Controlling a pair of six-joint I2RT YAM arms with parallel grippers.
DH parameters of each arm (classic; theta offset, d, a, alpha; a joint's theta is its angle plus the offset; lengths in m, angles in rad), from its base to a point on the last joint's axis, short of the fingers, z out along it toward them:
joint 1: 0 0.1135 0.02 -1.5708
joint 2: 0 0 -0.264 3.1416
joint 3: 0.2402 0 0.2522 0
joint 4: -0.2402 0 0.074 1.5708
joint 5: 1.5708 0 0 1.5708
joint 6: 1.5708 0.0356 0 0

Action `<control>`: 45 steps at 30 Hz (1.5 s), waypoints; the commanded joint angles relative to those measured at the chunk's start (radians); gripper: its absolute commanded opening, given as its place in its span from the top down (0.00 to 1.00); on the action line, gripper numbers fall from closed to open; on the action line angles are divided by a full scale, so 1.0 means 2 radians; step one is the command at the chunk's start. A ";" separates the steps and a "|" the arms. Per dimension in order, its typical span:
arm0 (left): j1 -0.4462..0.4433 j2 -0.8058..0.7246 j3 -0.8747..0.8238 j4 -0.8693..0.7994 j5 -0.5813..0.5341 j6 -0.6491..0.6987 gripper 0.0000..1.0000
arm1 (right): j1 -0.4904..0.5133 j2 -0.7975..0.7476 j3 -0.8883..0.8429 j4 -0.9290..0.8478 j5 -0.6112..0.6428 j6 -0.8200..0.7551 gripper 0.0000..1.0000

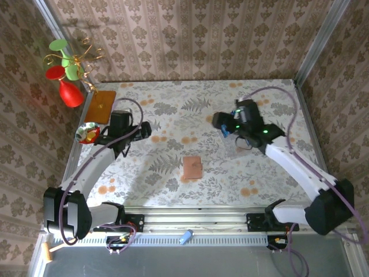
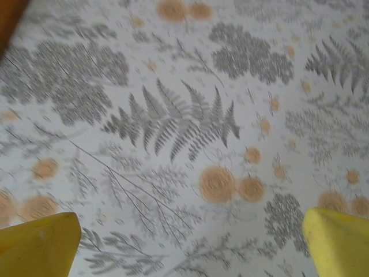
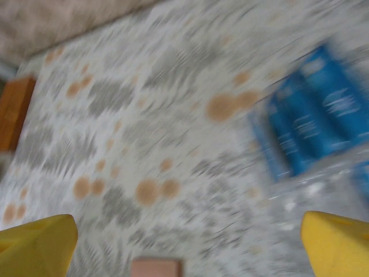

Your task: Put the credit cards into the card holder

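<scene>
The card holder (image 1: 192,167) is a small brown square lying shut on the flowered table, near its middle. Its top edge also shows at the bottom of the right wrist view (image 3: 157,268). Several blue credit cards (image 3: 314,118) lie fanned together on the cloth, blurred, up and to the right of my right gripper (image 3: 190,236). Seen from above, the credit cards (image 1: 225,132) peek out beside the right gripper (image 1: 229,129). That gripper is open with nothing between its yellow fingers (image 3: 40,242). My left gripper (image 2: 190,239) hovers open over bare cloth at the left (image 1: 144,130).
An orange-brown wooden board (image 1: 102,105) lies at the table's back left, with a small patterned dish (image 1: 87,133) in front of it. Red and green glasses on a gold stand (image 1: 68,72) sit past that corner. Something clear and shiny (image 3: 323,184) lies just below the cards.
</scene>
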 commanded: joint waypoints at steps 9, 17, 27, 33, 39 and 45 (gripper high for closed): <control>0.037 -0.063 -0.113 0.203 -0.125 0.150 0.00 | -0.204 -0.020 -0.072 0.014 0.192 -0.042 0.00; 0.080 -0.099 -0.208 0.281 -0.139 0.179 0.00 | -0.214 0.000 -0.179 0.164 0.247 -0.092 0.00; 0.092 -0.005 -0.254 0.441 -0.095 0.198 0.00 | -0.210 0.018 -0.291 0.375 0.212 -0.133 0.00; 0.092 0.077 -0.239 0.521 -0.057 0.224 0.00 | -0.204 0.034 -0.339 0.504 0.169 -0.161 0.00; 0.100 0.148 -0.244 0.606 -0.033 0.237 0.00 | -0.197 0.073 -0.369 0.621 0.125 -0.192 0.00; 0.108 0.167 -0.240 0.615 -0.005 0.236 0.00 | -0.171 0.130 -0.366 0.673 0.072 -0.247 0.00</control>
